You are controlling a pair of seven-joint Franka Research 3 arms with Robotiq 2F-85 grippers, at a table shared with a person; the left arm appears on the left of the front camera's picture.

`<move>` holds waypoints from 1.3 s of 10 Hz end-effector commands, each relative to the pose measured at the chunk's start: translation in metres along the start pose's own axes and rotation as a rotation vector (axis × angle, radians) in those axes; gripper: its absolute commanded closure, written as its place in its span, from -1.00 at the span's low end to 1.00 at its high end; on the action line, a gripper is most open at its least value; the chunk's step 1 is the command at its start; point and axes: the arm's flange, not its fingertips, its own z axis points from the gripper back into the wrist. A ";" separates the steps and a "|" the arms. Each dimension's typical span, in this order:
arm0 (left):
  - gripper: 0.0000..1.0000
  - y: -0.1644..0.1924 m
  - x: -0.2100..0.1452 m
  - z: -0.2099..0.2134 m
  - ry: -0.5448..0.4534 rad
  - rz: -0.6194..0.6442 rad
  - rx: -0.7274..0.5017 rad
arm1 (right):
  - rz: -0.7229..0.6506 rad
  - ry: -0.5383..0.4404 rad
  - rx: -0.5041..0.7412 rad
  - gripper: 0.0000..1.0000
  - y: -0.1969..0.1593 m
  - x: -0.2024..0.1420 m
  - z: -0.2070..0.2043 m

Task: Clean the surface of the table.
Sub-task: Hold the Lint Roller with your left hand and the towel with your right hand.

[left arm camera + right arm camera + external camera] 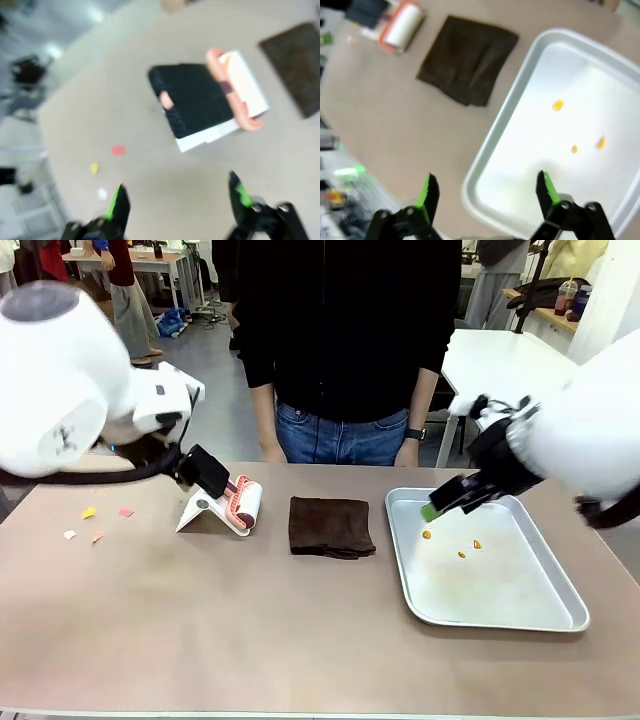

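Observation:
The brownish-beige table carries small coloured paper scraps at its far left, which also show in the left wrist view. My left gripper hovers open above the table, apart from a lint roller on a white stand. My right gripper hangs open over the far left corner of the silver tray; in the right wrist view its jaws straddle the tray's rim with nothing between them.
The lint roller stands left of centre. A folded dark brown cloth lies mid-table. Orange crumbs dot the tray. A person in black stands at the far edge, hands near the table.

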 end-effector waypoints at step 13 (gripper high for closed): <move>-1.00 -0.007 0.043 0.053 0.322 -0.015 -0.349 | -0.140 0.009 0.132 -1.00 -0.008 -0.016 0.055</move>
